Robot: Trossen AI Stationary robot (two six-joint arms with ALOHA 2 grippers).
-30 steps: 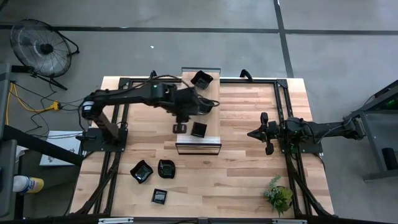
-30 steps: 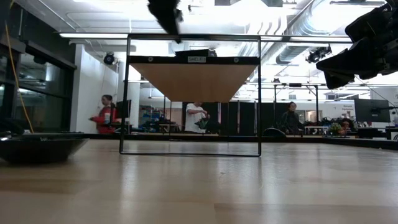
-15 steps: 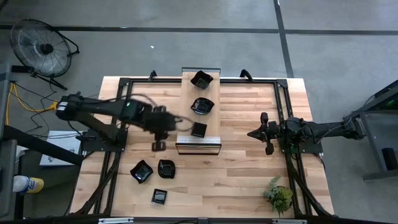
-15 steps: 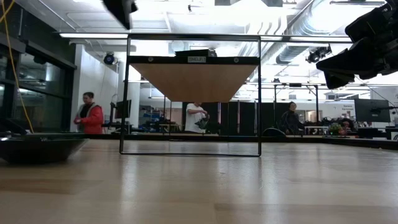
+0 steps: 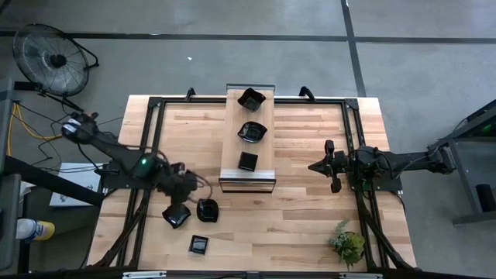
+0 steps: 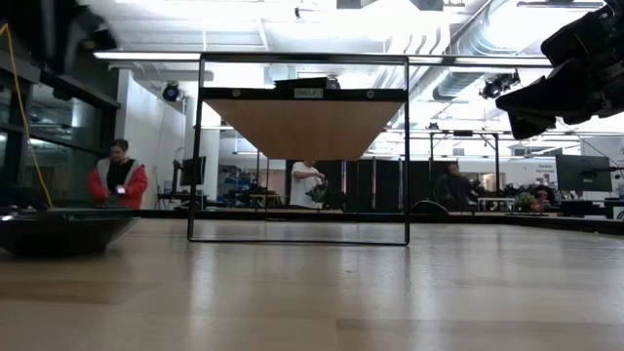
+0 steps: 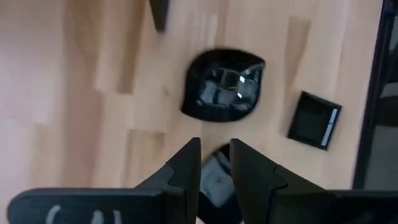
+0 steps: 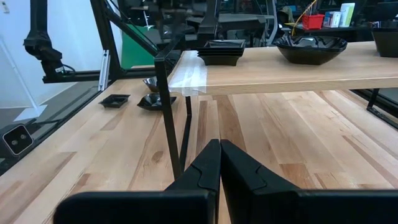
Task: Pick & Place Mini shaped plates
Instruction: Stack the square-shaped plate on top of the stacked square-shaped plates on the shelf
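Note:
Three glossy black mini plates rest on the raised wooden shelf (image 5: 248,116): a far one (image 5: 252,98), a middle one (image 5: 252,132) and a small square one (image 5: 248,161). Three more lie on the table: one at the left (image 5: 177,215), a roundish one (image 5: 208,209) and a square one (image 5: 199,245). My left gripper (image 5: 183,192) is still well above the left one (image 7: 214,182), fingers a narrow gap apart (image 7: 215,147), nothing between them. My right gripper (image 5: 316,166) waits shut at the table's right, level (image 8: 219,148).
The shelf stands on a thin black frame (image 6: 200,146) in the table's middle. A small green plant (image 5: 346,244) sits at the near right corner. Black rails (image 5: 353,139) run along the table's sides. Bare wood lies between shelf and plant. People move in the room beyond.
My left gripper has swung from over the shelf's near end toward the table's left and near edge, sinking and rolling as it went, and now hangs over the plates on the table. The small square plate stays on the shelf.

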